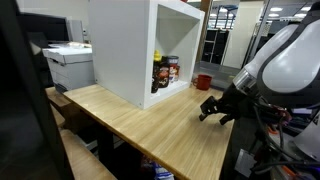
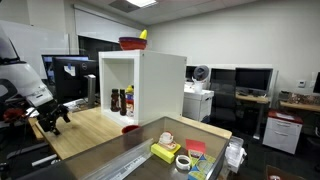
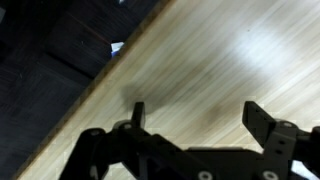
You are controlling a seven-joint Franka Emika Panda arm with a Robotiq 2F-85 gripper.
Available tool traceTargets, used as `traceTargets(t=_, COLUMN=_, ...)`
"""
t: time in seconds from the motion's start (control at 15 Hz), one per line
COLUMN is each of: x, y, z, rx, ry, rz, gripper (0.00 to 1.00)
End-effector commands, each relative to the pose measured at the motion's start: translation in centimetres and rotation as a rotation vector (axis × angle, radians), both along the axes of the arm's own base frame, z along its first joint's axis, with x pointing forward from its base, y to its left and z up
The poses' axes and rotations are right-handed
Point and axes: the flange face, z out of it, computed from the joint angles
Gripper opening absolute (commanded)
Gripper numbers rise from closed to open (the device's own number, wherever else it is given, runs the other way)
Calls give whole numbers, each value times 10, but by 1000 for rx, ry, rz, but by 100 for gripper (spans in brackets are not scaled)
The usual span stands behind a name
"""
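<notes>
My gripper (image 1: 212,111) hangs open and empty just above the light wooden table (image 1: 150,125), near its edge. It also shows in an exterior view (image 2: 57,120) at the table's left end. In the wrist view the two black fingers (image 3: 195,115) are spread wide over bare wood, with nothing between them. A red cup (image 1: 203,81) stands on the table a short way beyond the gripper, next to the white cabinet (image 1: 135,50). Bottles and jars (image 1: 165,72) stand inside the cabinet's open compartment.
A red bowl with a yellow item (image 2: 132,42) sits on top of the cabinet (image 2: 160,85). A white storage box (image 1: 68,62) stands behind the table. A grey bin holds colourful items (image 2: 180,152). The table's edge runs diagonally in the wrist view (image 3: 100,80), with dark floor beyond.
</notes>
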Motion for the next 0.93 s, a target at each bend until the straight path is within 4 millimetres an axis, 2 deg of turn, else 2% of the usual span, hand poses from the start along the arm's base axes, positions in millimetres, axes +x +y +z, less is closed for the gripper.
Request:
traceTargets(t=0.0, x=-11, y=1, z=12, rx=17, ry=-1, rz=14, gripper=100)
traceTargets(t=0.07, x=-15, y=1, z=15, rx=18, ry=3, rz=22, gripper=100)
traceTargets(t=0.13, x=-24, y=-9, z=16, rx=16, ry=11, rz=27, gripper=100)
traceTargets(t=0.2, x=-20, y=0, z=16, rx=9, ry=8, rz=30, gripper=100)
traceTargets(t=0.33, x=-23, y=-2, z=17, rx=8, ry=13, rz=36, gripper=100)
traceTargets(t=0.47, x=-31, y=-12, z=18, rx=-2, ry=25, rz=49, gripper=100)
traceTargets(t=0.53, x=-29, y=-7, z=18, rx=-10, ry=26, rz=57, gripper=100)
traceTargets(t=0.73, x=-39, y=-17, z=16, rx=-29, ry=48, rz=69, gripper=100)
traceTargets(t=0.87, x=-39, y=-15, z=16, rx=-43, ry=54, rz=77, gripper=100)
